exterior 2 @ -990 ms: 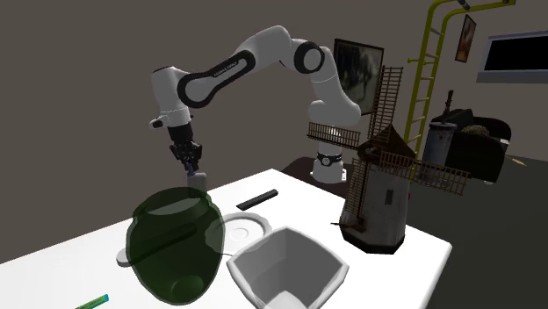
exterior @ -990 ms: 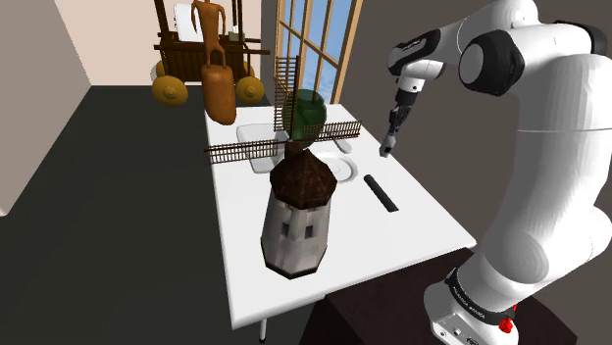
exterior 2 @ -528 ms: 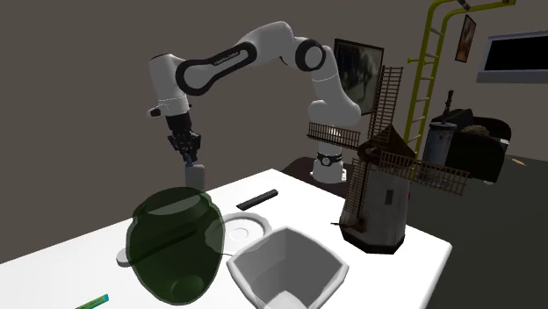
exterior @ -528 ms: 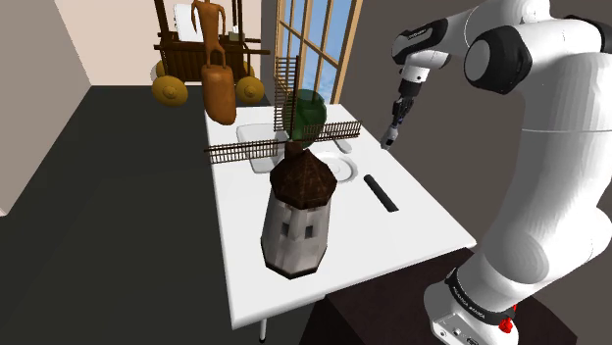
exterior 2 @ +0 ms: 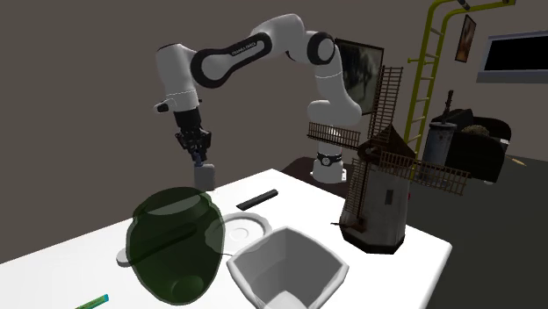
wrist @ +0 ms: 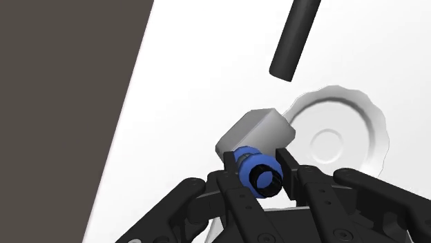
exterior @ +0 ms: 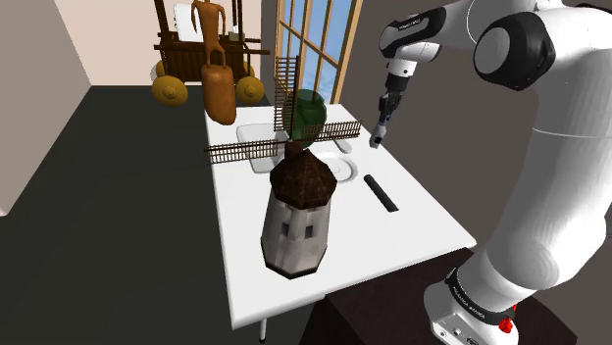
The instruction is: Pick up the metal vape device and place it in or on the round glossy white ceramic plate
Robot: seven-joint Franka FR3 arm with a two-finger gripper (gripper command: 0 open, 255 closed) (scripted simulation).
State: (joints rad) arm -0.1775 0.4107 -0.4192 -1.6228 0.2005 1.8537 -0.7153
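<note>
The vape device [wrist: 254,130] is a grey metal block with a blue cap, and my gripper [wrist: 259,168] is shut on the cap end. It hangs in the air above the white table, seen as the vape device [exterior: 375,140] under the gripper [exterior: 379,130] in the shoulder view. In the second exterior view the gripper [exterior 2: 202,161] holds the vape device [exterior 2: 205,176] well above the tabletop. The round white plate [wrist: 340,138] with a scalloped rim lies on the table below and beside the device; the plate [exterior: 339,169] and plate [exterior 2: 243,228] sit partly behind a windmill and a green jar.
A black bar [exterior: 382,192] lies on the table [exterior: 432,223] near the plate. A large windmill model [exterior: 297,211] stands mid-table with wide sails. A dark green glass jar [exterior 2: 171,241] and a white square bin [exterior 2: 285,268] stand beyond the plate.
The arm has lifted the held vape device and carried it toward the shoulder view's left, closer to above the plate. The grip has stayed shut.
</note>
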